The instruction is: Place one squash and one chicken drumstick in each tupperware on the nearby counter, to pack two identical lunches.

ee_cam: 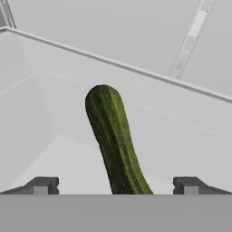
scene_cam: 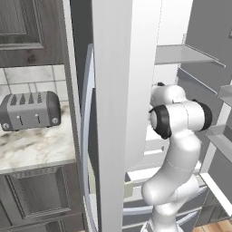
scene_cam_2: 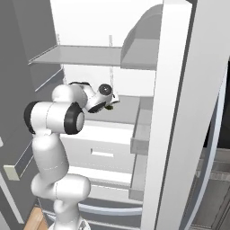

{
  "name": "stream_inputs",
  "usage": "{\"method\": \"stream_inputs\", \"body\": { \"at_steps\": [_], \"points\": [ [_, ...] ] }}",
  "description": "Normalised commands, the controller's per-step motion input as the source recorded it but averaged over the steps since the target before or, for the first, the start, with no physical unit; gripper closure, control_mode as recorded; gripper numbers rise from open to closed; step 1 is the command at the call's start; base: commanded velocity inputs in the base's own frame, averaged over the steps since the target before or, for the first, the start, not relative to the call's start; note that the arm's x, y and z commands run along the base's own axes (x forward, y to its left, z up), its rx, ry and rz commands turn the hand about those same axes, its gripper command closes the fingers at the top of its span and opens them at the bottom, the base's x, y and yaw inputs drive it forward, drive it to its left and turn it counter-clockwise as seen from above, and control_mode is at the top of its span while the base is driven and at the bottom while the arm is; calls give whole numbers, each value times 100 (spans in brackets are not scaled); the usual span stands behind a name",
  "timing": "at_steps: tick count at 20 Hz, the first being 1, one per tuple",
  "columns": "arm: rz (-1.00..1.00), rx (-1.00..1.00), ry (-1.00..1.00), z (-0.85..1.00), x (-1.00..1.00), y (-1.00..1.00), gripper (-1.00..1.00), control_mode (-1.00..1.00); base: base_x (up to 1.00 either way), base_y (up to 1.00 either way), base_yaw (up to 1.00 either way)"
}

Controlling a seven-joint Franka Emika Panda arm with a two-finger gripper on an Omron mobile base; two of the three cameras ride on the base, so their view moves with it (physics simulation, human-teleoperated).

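Observation:
The slim, dark green squash [ee_cam: 111, 136] lies on a white fridge shelf, running away from the hand and curving slightly. My gripper [ee_cam: 115, 186] is open, one fingertip [ee_cam: 43, 186] on each side of the squash's near end and well apart from it. In the right base view the gripper [scene_cam_2: 109, 100] reaches into the open fridge at the level of the middle shelf [scene_cam_2: 130, 110]. The marble counter [scene_cam: 36, 145] is at the far left. The chicken drumstick and the tupperware are out of view.
A grey slotted toaster [scene_cam: 29, 111] stands on the counter against the tiled wall. The open fridge door [scene_cam: 113, 113] rises between the arm and the counter. Door bins [scene_cam_2: 143, 130] and the fridge drawers [scene_cam_2: 103, 152] lie close below the hand.

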Motion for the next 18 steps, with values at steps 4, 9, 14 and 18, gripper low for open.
{"method": "stream_inputs", "body": {
  "at_steps": [4, 9, 14, 18],
  "points": [
    [0, -8, 0, -50, 15, 7, 100, -100, 0, 0, 0],
    [0, -5, 0, -42, 10, 2, 100, -100, 0, 0, 0],
    [0, -2, 2, -33, 1, 2, 100, -100, 0, 0, 0],
    [-1, 0, 0, -6, -74, -15, 100, -100, 0, 0, 0]
  ]
}}
